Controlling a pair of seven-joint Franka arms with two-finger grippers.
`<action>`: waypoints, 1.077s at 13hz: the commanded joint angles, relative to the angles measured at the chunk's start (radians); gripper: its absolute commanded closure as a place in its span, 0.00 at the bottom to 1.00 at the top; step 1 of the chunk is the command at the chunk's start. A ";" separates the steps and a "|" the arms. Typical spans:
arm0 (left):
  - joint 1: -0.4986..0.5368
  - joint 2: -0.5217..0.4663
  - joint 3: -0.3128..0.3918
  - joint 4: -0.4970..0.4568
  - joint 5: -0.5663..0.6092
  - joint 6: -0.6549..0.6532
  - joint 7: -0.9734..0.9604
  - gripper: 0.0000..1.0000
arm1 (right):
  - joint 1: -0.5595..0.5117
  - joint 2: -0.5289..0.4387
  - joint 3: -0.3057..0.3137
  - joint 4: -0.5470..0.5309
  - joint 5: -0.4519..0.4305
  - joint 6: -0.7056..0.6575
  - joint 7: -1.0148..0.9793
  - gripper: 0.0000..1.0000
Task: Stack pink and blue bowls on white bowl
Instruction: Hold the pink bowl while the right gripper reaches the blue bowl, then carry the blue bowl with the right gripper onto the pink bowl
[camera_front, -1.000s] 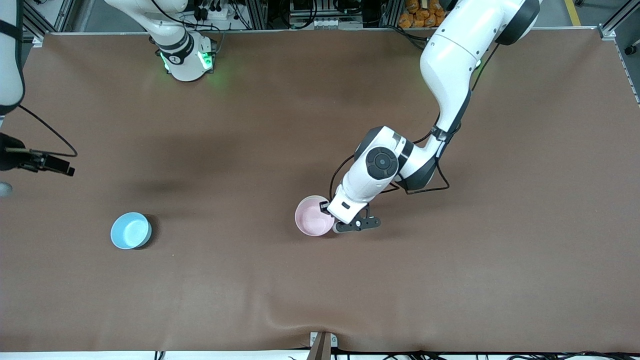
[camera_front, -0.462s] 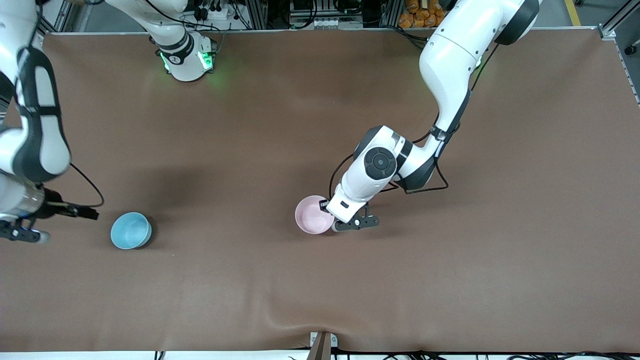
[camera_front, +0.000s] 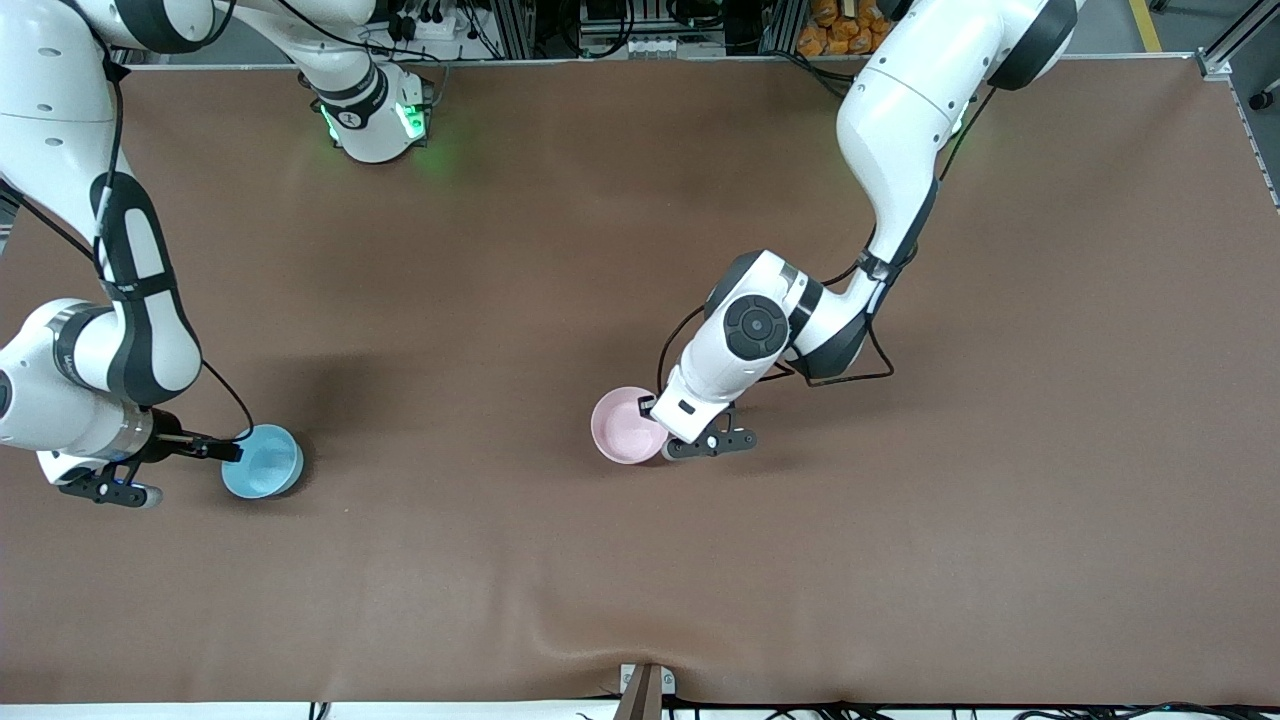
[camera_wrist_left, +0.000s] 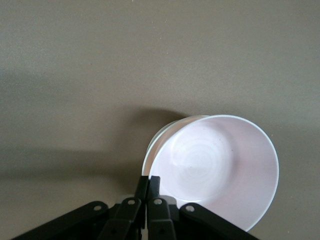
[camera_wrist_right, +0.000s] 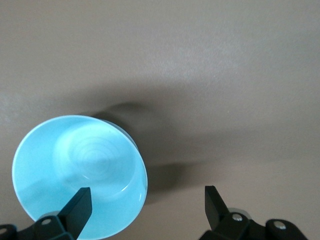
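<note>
Left gripper (camera_front: 664, 437) pinching shut on the pink bowl's (camera_front: 627, 439) rim, setting it on the white bowl (camera_wrist_left: 156, 145), right gripper (camera_front: 215, 458) hovering wide open over the blue bowl (camera_front: 263, 461)

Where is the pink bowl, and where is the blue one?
pink bowl (camera_front: 625, 438), front view, on its inside floor.
pink bowl (camera_wrist_left: 215, 167), left wrist view, on its inside floor.
blue bowl (camera_front: 265, 462), front view, on its inside.
blue bowl (camera_wrist_right: 82, 167), right wrist view, on its inside floor.
</note>
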 joint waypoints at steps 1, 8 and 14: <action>-0.005 0.011 0.004 0.007 0.017 -0.006 0.005 1.00 | -0.007 0.017 0.009 -0.003 0.026 -0.003 0.007 0.00; -0.013 0.037 0.004 0.010 0.016 0.001 -0.004 1.00 | 0.030 0.041 0.009 -0.011 0.098 0.012 -0.010 1.00; -0.008 0.017 0.006 0.013 0.028 0.001 0.005 0.00 | 0.114 0.014 0.011 -0.009 0.095 0.046 -0.071 1.00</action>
